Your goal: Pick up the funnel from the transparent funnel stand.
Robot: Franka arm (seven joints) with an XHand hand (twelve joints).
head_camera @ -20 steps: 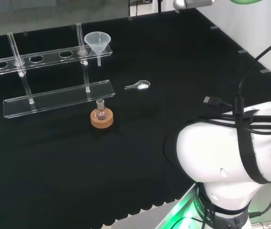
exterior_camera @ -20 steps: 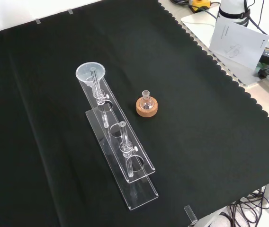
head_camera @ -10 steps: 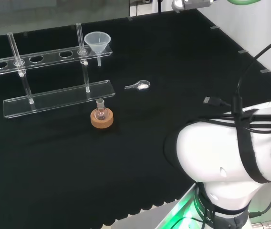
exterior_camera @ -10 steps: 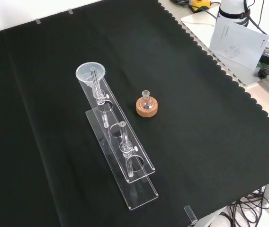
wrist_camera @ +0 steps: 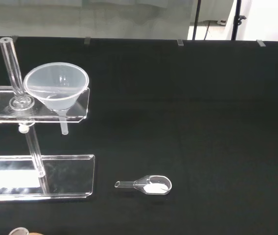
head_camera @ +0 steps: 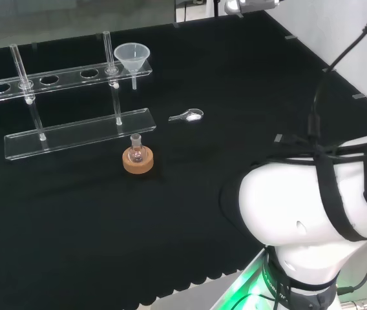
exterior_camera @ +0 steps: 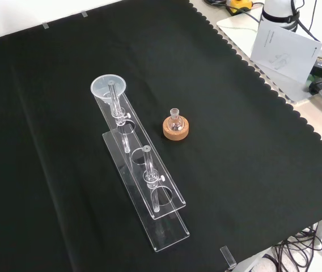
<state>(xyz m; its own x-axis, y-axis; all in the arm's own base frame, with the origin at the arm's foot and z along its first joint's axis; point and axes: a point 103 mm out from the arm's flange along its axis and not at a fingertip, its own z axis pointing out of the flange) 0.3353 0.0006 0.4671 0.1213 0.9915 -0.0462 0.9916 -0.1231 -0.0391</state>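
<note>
A clear funnel (head_camera: 132, 58) sits with its stem through the end hole of the transparent stand's (head_camera: 80, 132) upper shelf, at that shelf's right end in the head view. Seen from the front, the funnel (exterior_camera: 108, 88) is at the far end of the stand (exterior_camera: 169, 235), beside one of the two upright rods. In the wrist view the funnel (wrist_camera: 57, 85) is close, upright on the shelf, over the stand's base plate (wrist_camera: 65, 171).
A small round flask on a cork ring (head_camera: 137, 158) stands just before the stand in the head view, to its right in the front view (exterior_camera: 176, 127). A clear scoop with white powder (head_camera: 188, 116) lies near it on the cloth (wrist_camera: 149, 185). The arm's white link (head_camera: 300, 213) bulks at lower right.
In the head view the arm's white link and its cables have shifted slightly. The funnel, stand, flask and scoop have not moved.
</note>
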